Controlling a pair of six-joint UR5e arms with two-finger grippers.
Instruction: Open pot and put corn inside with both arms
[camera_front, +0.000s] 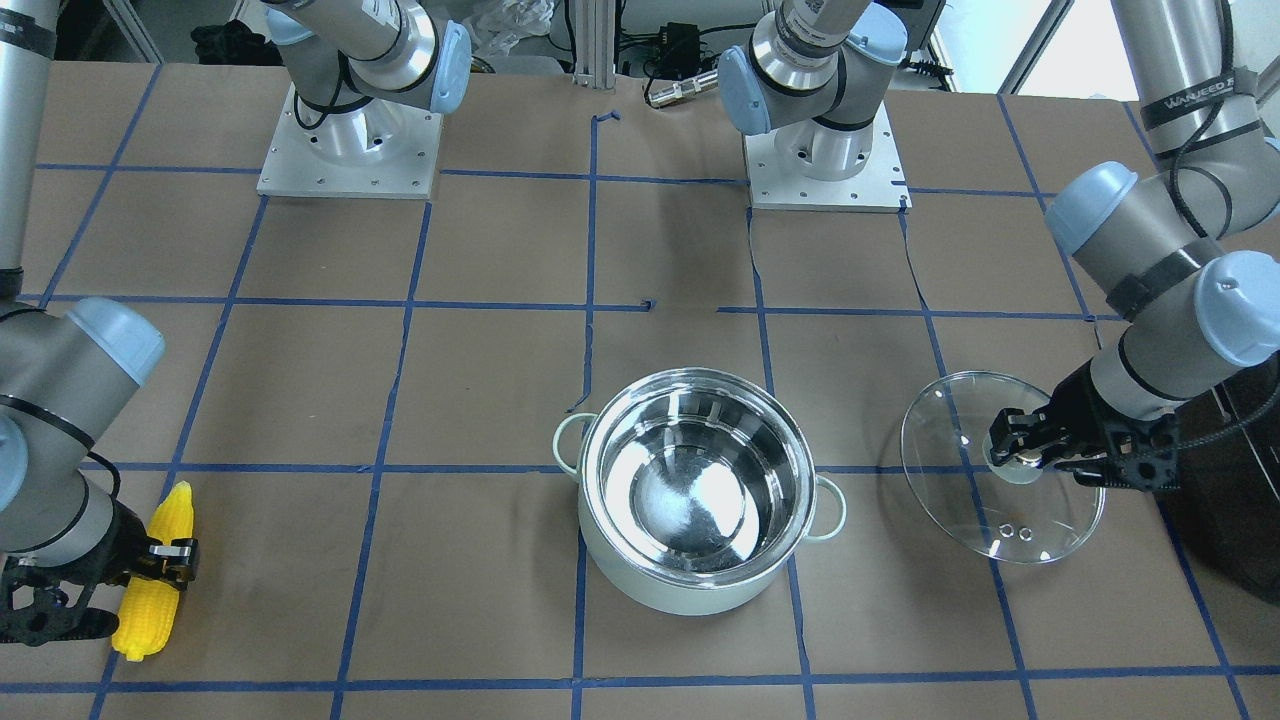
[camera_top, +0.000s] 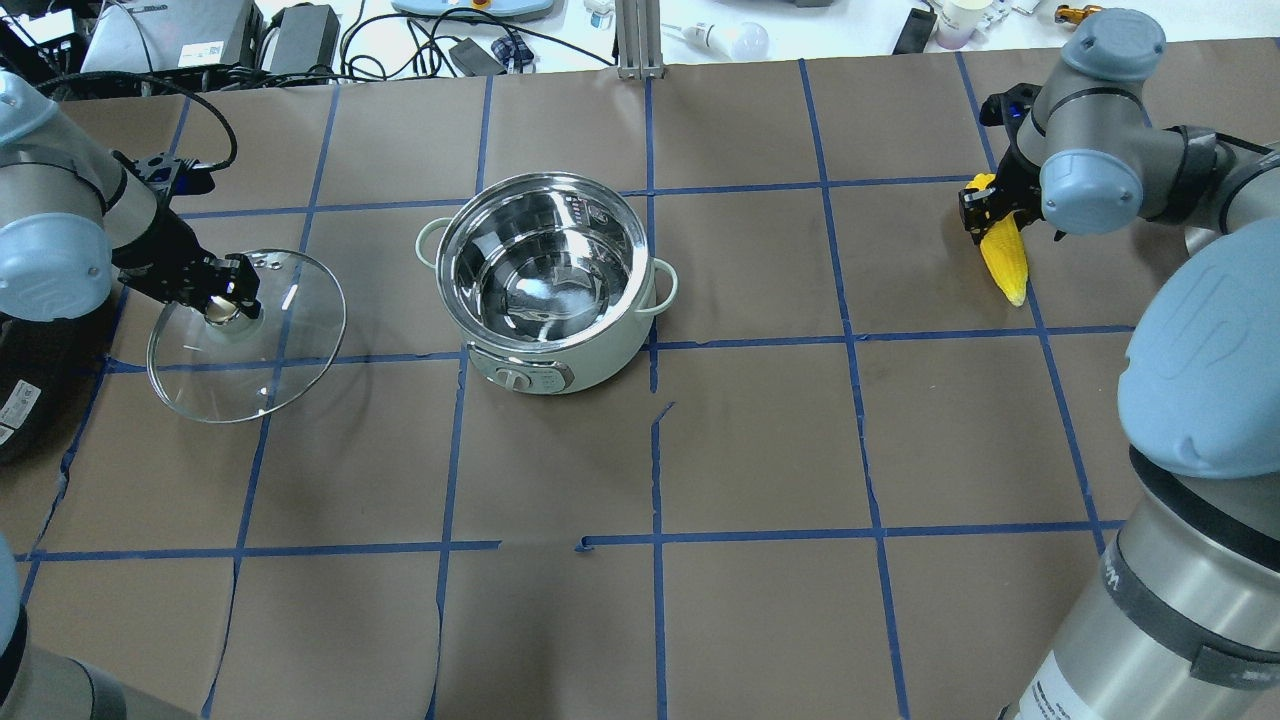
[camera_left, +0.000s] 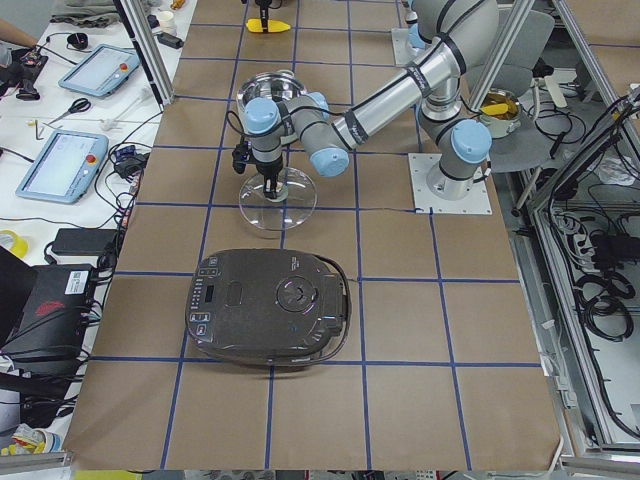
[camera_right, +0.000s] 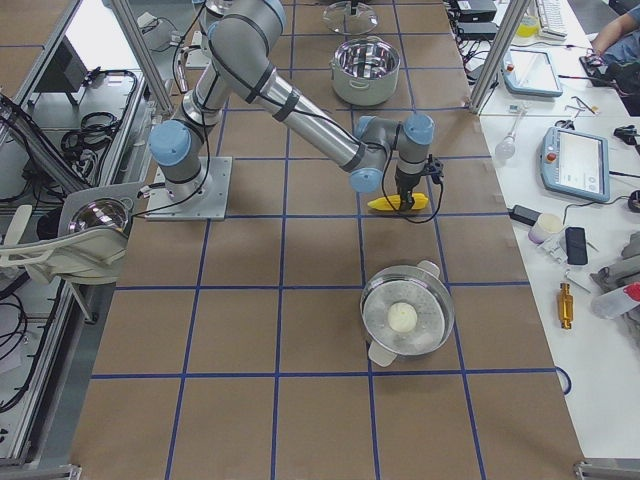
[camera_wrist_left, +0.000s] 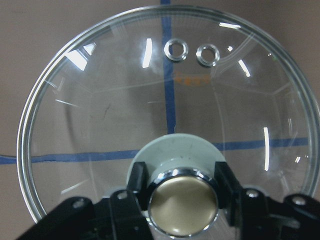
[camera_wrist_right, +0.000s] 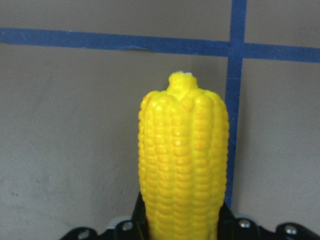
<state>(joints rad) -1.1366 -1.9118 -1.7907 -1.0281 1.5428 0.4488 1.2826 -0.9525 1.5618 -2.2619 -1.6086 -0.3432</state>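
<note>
The pale mint-green pot (camera_front: 660, 590) stands open and empty at the table's middle; it also shows in the overhead view (camera_top: 600, 350). My left gripper (camera_front: 1020, 450) is shut on the brass-coloured knob (camera_wrist_left: 183, 202) of the clear glass lid (camera_front: 1030, 530) and holds it tilted, off to the pot's side (camera_top: 270, 370). I cannot tell whether the lid's rim touches the table. My right gripper (camera_top: 985, 215) is closing on the yellow corn (camera_top: 1003, 258), far from the pot at table level (camera_front: 155, 575). The corn (camera_wrist_right: 182, 160) sticks out between the fingers.
A large black appliance (camera_left: 268, 307) sits beside the lid, on the side away from the pot. A steel steamer pot (camera_right: 405, 318) with a white lump in it stands beyond the corn. Both arm bases (camera_front: 350, 150) are bolted at the table's robot side.
</note>
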